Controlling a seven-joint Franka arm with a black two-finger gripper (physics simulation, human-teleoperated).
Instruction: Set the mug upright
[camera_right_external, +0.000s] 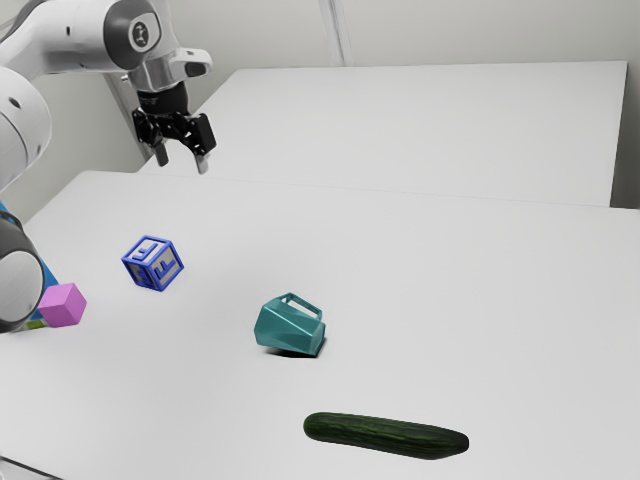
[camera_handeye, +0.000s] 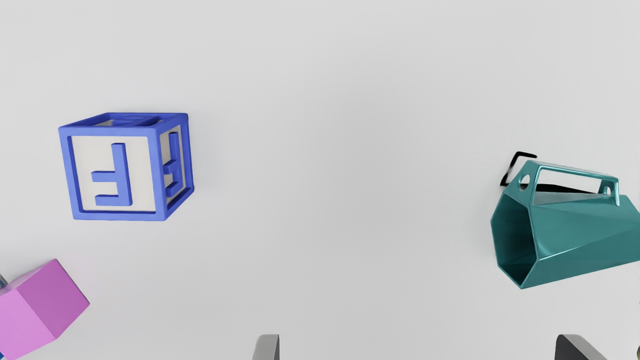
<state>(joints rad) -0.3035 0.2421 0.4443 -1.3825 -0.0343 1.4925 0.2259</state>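
At five o'clock from the open black two-finger claw (camera_right_external: 182, 162) in the exterior view, the faceted teal mug (camera_right_external: 285, 330) lies sideways on the white counter (camera_right_external: 450, 280). Probably light and stiff but slippery, it seems best pinched at its rim (camera_handeye: 533, 232).

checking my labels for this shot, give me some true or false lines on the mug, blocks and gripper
1. The teal mug lies on its side. True.
2. The gripper is open. True.
3. The mug is between its fingers. False: they hold nothing.
4. The blue-framed letter block and the pink block stand apart from the mug. True.
5. The mug's mouth points straight up. False: it faces sideways.
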